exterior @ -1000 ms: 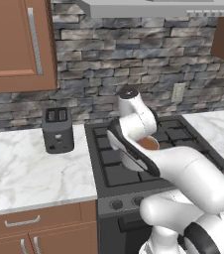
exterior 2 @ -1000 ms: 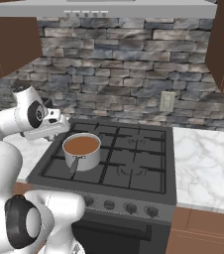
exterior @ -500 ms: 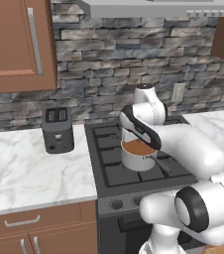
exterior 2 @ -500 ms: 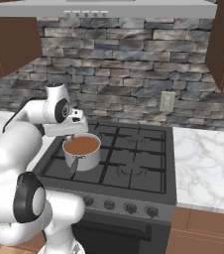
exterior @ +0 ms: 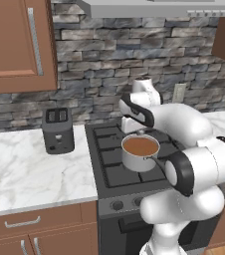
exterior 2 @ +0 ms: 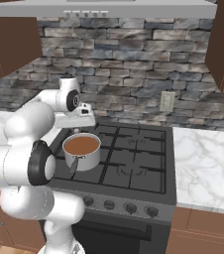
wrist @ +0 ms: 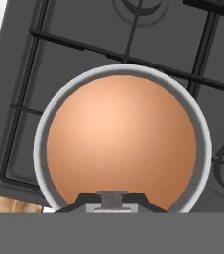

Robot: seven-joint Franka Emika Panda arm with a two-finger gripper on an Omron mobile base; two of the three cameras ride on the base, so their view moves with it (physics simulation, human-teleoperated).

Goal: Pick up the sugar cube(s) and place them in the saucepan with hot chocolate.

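Directly below the hand (wrist: 112, 198) stands the saucepan (wrist: 122, 141) of hot chocolate, on the stove (wrist: 84, 44). Between the closed fingers sits a small grey block, probably a sugar cube (wrist: 112, 199). If the hand drifts before releasing, the cube may hit the rim.

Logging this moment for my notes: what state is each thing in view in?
saucepan: upright on the stove's front left burner, full of brown hot chocolate
sugar cube: pale grey, pinched between the fingers over the saucepan
gripper: shut on the cube
toaster: upright on the counter, slots empty
stove: no flame showing
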